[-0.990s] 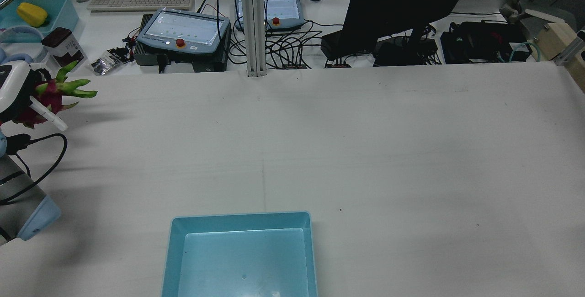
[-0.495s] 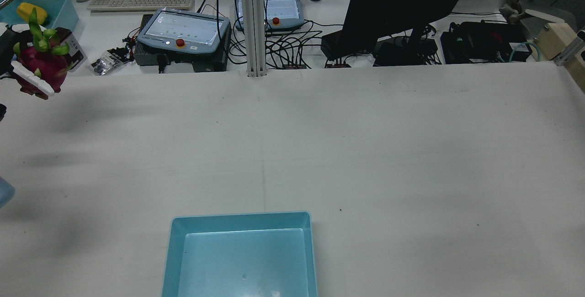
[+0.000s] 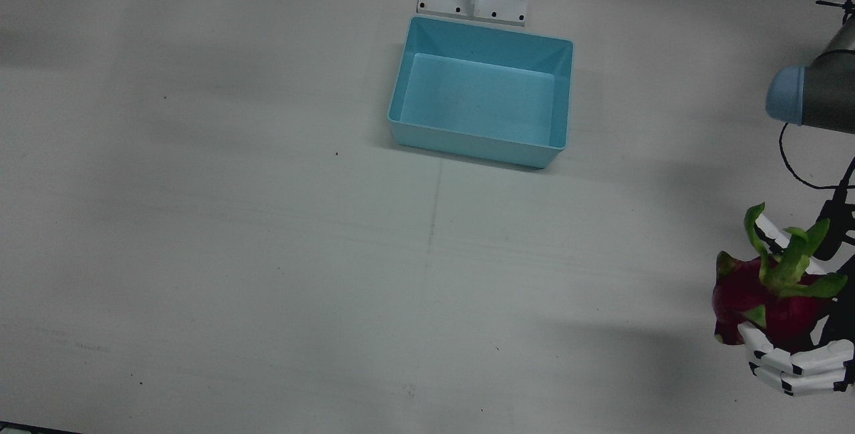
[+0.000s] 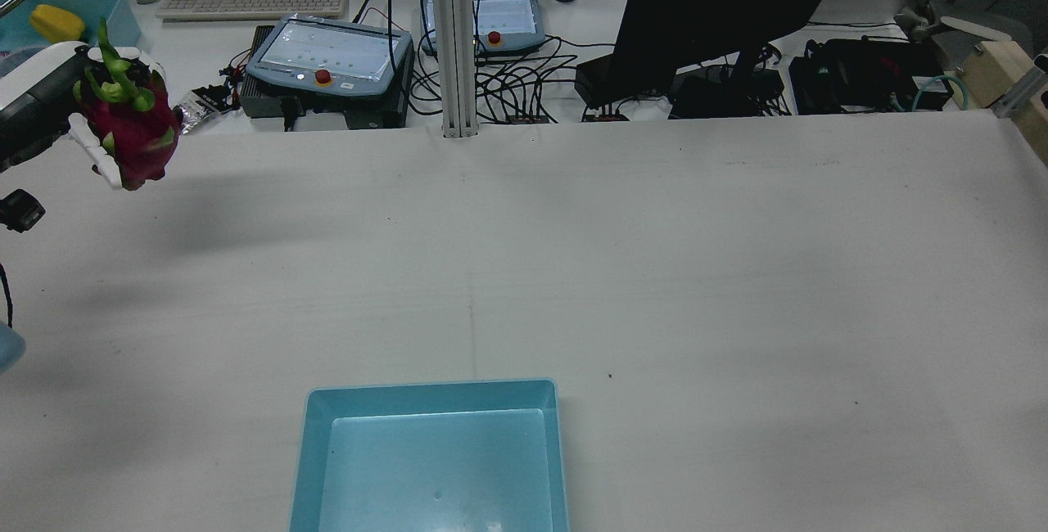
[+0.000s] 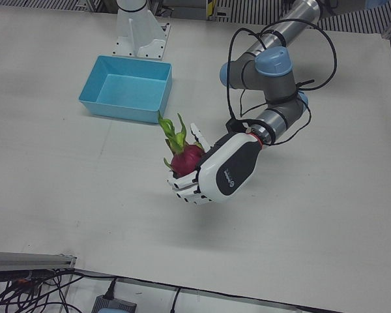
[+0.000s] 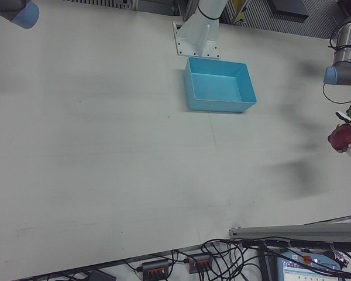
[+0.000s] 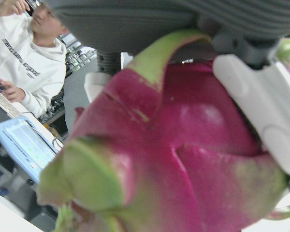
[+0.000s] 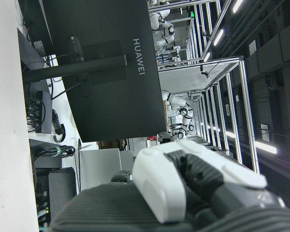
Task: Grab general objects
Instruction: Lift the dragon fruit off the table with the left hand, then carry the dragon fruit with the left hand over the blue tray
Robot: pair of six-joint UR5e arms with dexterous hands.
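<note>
The left hand (image 5: 218,175) is wrapped tight around a dragon fruit (image 5: 186,158), white fingers (image 5: 184,188) curled under and across the red skin, palm shell on the outside. In the left-front view it sits at centre frame, clear of the table (image 5: 65,176), its shadow on the cloth just below. The fruit's green leaves stick up and to the left, out of the grip.

From the front view the same hand (image 3: 798,360) is down in the lower right corner, fingers (image 3: 778,358) stacked beneath the fruit (image 3: 758,300), leaves fanning upward. In the rear view it is up at the left edge: hand (image 4: 41,102), fruit (image 4: 131,135), a fingertip showing white below it. The hand's own camera is filled with the fruit (image 7: 183,159) — pink skin, green scale tips, one white finger (image 7: 261,111) pressed across it at the right.

Further out, the blue bin (image 5: 127,88) sits in the upper left of the left-front view, well apart from the fruit. In the front view the bin (image 3: 394,97) is at top centre; in the rear view it (image 4: 311,466) is at bottom centre.

The right hand (image 8: 193,179) shows only in its own camera, at the lower middle of the frame: white and dark shell seen close; whether it is open or closed I cannot tell. A black monitor (image 8: 111,72) fills the upper left there.
</note>
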